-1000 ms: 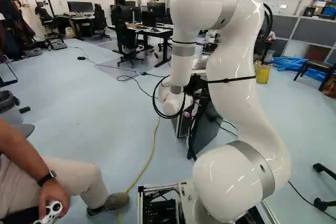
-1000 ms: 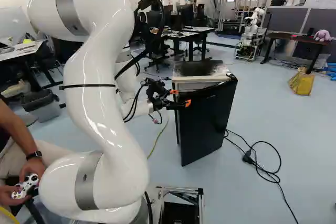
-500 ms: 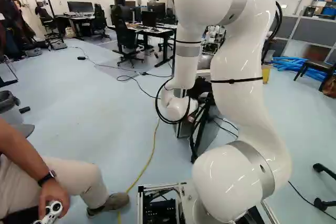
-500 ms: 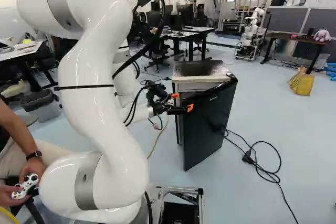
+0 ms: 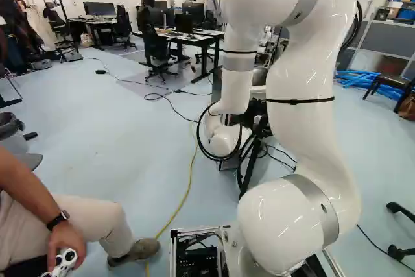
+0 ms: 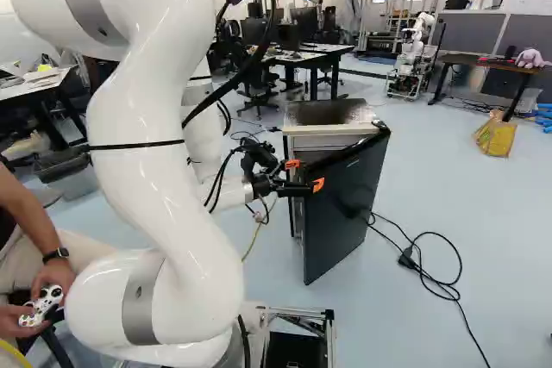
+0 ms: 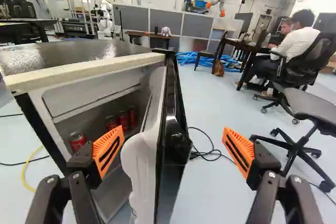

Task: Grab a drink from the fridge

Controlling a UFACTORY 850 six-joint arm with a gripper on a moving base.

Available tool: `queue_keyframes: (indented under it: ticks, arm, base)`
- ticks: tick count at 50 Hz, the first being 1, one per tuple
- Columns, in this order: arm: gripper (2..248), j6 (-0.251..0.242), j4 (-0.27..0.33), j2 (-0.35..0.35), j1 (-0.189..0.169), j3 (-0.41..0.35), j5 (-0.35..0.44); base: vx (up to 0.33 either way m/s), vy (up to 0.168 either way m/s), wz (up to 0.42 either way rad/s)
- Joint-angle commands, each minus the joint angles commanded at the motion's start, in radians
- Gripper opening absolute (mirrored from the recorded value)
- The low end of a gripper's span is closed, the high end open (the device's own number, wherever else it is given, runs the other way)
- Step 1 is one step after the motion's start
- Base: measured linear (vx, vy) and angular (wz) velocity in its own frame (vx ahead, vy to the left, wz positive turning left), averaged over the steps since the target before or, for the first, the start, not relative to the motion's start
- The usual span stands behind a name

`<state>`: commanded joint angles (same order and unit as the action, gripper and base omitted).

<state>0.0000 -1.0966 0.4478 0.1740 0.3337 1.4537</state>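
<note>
My base has not moved, because the floor and the desks keep their places in both base views. Against its lowest joint, my arm [image 6: 142, 178] has shifted: its upper bend leans more to eleven o'clock in the right base view, and the hand [image 6: 305, 174] is a little nearer. The hand now points forward and to the right, at one o'clock from that joint. It is released, with its two orange pads [image 7: 108, 150] spread wide. The edge of the door [image 7: 170, 124] stands between them, one pad on the inner side and one on the outer; whether the inner pad touches it, I cannot tell. The door has swung somewhat more open from the fridge [image 6: 328, 131]. The drinks, four red cans [image 7: 77, 140], are inside the fridge, at about eleven o'clock from the hand, none of them gripped. Past the door, a black cable [image 6: 448, 277] lies on the floor. Farther, at one o'clock in the right base view, is another robot [image 6: 412, 58].
</note>
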Motion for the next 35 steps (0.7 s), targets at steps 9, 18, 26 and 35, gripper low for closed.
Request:
queue_keyframes:
  ticks: [9,18,26,35]
  arm:
    - [247,0.0,-0.009,-0.018,-0.015,-0.032,0.012]
    - [247,0.0,-0.018,-0.036,-0.032,-0.063,0.023]
    - [247,0.0,-0.027,-0.049,-0.051,-0.087,0.033]
    - [247,0.0,-0.03,-0.062,-0.08,-0.109,0.035]
  base:
    - [0.0,0.0,0.0]
    - [0.0,0.0,0.0]
    - [0.0,0.0,0.0]
    - [0.0,0.0,0.0]
